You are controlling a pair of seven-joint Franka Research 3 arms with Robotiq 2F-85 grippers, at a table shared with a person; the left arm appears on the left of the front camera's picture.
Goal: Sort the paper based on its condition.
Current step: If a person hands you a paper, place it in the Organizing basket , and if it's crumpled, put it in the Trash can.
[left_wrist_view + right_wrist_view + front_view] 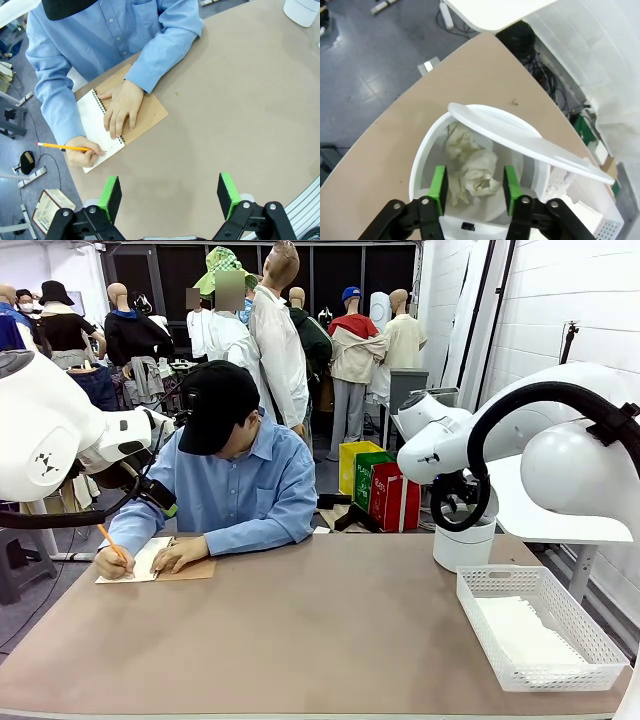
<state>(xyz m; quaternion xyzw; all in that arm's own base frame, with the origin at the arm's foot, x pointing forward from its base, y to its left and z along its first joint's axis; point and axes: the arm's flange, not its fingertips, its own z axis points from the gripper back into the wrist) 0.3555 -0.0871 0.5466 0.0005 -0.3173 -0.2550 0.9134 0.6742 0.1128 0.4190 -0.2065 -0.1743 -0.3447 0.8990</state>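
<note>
Brown, smooth tabletop [300, 640], front view. Person in a blue shirt and black cap [240, 490] at 11 o'clock, bent over a spiral-bound notebook with a brown cardboard cover [190, 570], a yellow pencil [110, 540] in one hand. White plastic lattice basket [545, 677] at 4 o'clock, close to the near edge; flat white paper sheets [520, 630] lie stacked inside it. White round plastic bin [462, 545] at 3 o'clock, just beyond the basket, not touching it. My right arm [450, 445] bends over that bin; my left arm [60, 430] comes in at 9 o'clock.

Left wrist view. My left gripper [169, 195] hovers above bare tabletop, green pads [110, 197] wide apart, nothing between them. Notebook at 10 o'clock, white page beside brown cover. One hand of the person [122, 107] rests flat across the spiral binding; the other hand [82, 152], at 9 o'clock, presses the pencil tip to the white page. Bin's rim shows at the 1 o'clock corner.

Right wrist view. My right gripper [474, 177] looks down at a slant into the bin, whose flat white lid [520, 142] stands tilted, running from 11 toward 4 o'clock. Fingers apart. Below them a crumpled wad of white paper [472, 165] lies inside the bin, in line with the gap between the pads; whether either pad touches it I cannot tell. Basket's corner at 5 o'clock, a flat sheet inside.
</note>
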